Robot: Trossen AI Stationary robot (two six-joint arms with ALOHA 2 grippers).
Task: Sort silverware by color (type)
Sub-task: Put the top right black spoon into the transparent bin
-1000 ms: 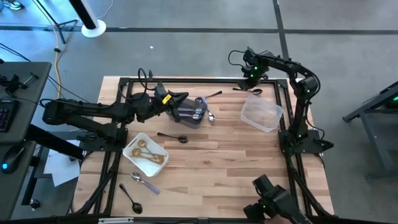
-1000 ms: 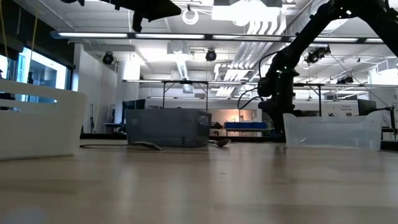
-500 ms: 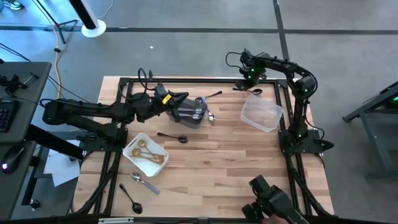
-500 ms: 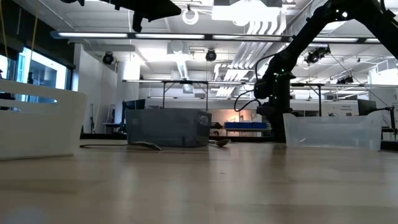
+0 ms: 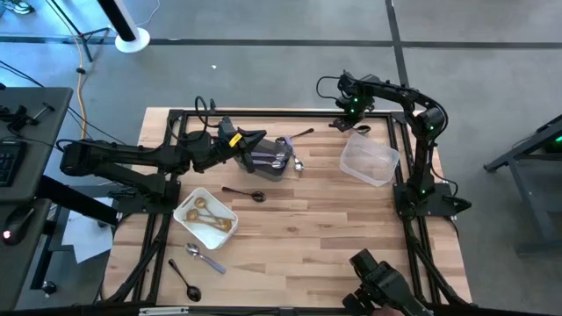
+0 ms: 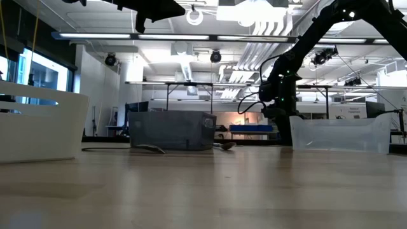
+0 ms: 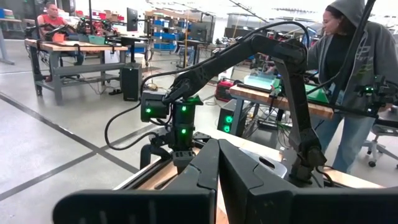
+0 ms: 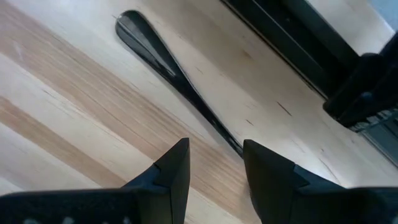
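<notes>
R gripper (image 8: 214, 163) at far right of counter (image 5: 307, 228), fingers (image 8: 171, 168) parted, straddling handle of black spoon (image 8: 168, 62) lying flat by far rail, just beyond clear tub (image 5: 369, 162). Best to centre on thin handle, drop low, close squarely, lift w/o scraping. L gripper (image 5: 255, 147) closed, empty, over grey bin (image 5: 268, 162).

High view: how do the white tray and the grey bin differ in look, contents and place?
The white tray is pale and shallow, while the grey bin is dark. The white tray holds gold spoons; the grey bin holds shiny silver pieces. The white tray lies toward the table's left side, the grey bin nearer the far edge. Both sit skewed to the table's edges.
</notes>
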